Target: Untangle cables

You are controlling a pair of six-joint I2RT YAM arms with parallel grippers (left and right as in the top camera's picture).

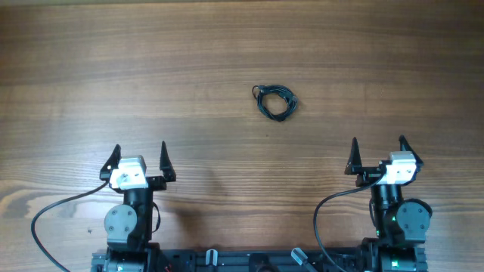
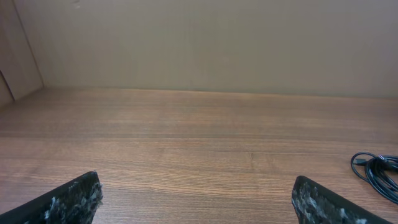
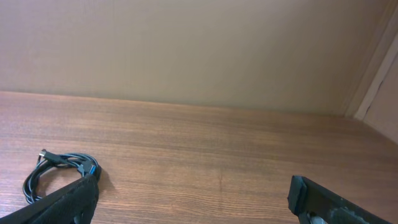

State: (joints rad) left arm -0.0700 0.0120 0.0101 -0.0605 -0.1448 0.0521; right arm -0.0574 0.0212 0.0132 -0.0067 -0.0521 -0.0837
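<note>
The cables (image 1: 275,101) lie as one small dark coiled bundle on the wooden table, past the middle and a little right. The same cables (image 2: 377,173) show at the right edge of the left wrist view, and the cables (image 3: 59,174) sit at the lower left of the right wrist view, with a small blue plug end. My left gripper (image 1: 140,160) stands open near the front left, nothing between its fingers. My right gripper (image 1: 380,154) stands open near the front right, also holding nothing. Both are well short of the bundle.
The wooden table (image 1: 151,68) runs the full width of the overhead view. A plain beige wall (image 2: 205,43) stands behind its far edge. Thick black arm wires (image 1: 53,211) loop beside each arm base at the front.
</note>
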